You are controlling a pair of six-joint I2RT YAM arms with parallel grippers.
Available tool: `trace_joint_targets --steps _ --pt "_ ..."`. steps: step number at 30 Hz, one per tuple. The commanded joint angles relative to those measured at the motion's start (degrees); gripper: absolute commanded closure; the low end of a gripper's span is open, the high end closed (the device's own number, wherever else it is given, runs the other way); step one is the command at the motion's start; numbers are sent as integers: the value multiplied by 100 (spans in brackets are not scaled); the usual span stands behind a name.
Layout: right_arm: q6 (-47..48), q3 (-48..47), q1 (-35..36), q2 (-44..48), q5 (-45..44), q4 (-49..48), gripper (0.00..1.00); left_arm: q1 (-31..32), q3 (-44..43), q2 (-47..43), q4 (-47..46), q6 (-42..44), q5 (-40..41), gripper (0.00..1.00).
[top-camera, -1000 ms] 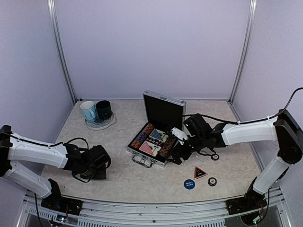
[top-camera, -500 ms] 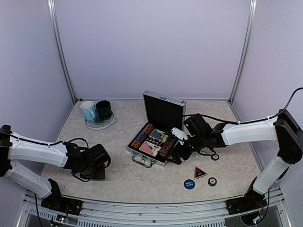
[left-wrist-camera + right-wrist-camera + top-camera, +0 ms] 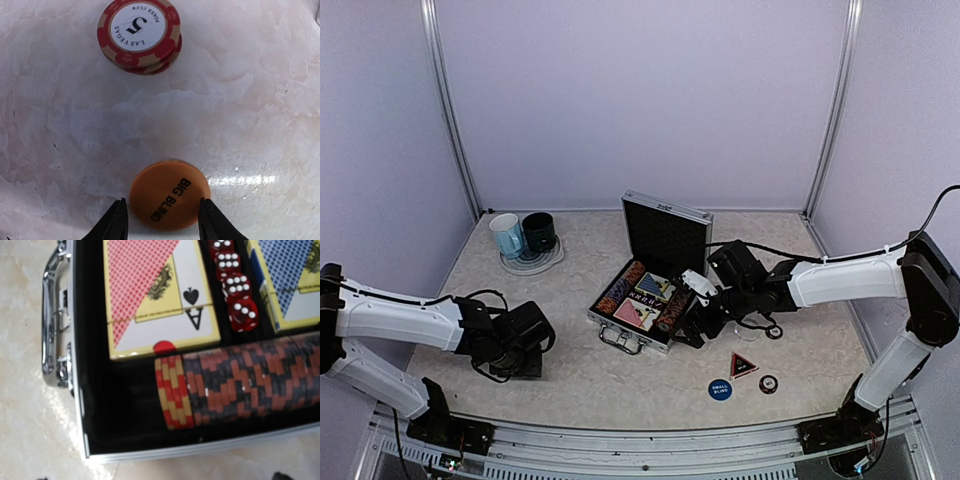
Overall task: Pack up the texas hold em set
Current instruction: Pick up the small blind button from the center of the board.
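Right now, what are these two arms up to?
They are packing a poker set. The left gripper is down at the table with its jaws either side of an orange Big Blind button, near a stack of red chips. The right gripper hangs open over the open case, where decks, dice and a chip row lie.

your table [image 3: 620, 385] is that pale marbled top. sitting straight on it you've got the open silver case [image 3: 667, 238] in the middle and a plate [image 3: 545, 264] back left. front right there's a blue round button [image 3: 719, 390], a triangle marker [image 3: 743, 365] and a small dark button [image 3: 768, 383]. over on the left, an orange big blind button [image 3: 170, 195] lies near a short stack of red chips [image 3: 140, 35], not touching it.
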State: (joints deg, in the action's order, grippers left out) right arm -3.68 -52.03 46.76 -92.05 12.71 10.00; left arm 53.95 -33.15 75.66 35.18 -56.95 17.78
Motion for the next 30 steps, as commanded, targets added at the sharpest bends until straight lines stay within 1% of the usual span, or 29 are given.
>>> trace_joint_targets --steps 1,7,8,9,13,15,18,21,25,30 --pt "49 -158 43 -32 24 27 3 69 -302 -65 216 64 151 52" --pt "48 -147 37 -42 34 41 3 135 -542 51 360 109 261 52" --pt "50 -147 38 -41 25 46 3 138 -537 60 378 98 249 51" --pt "51 -148 42 -27 9 58 3 139 -517 63 364 94 225 48" --pt "35 -113 43 -44 29 12 3 104 -405 84 305 88 147 32" --pt "26 -109 43 -63 48 11 3 20 -355 134 285 134 74 27" --pt "26 -114 35 -51 49 11 3 -141 -337 194 208 262 -135 27" --pt "17 -110 36 -35 51 2 3 -360 -402 204 132 445 -462 29" --pt "0 -80 40 -15 64 -40 3 -551 -504 186 111 693 -641 32" --pt "16 -48 36 -15 35 -34 3 -642 -599 404 179 905 -854 31"
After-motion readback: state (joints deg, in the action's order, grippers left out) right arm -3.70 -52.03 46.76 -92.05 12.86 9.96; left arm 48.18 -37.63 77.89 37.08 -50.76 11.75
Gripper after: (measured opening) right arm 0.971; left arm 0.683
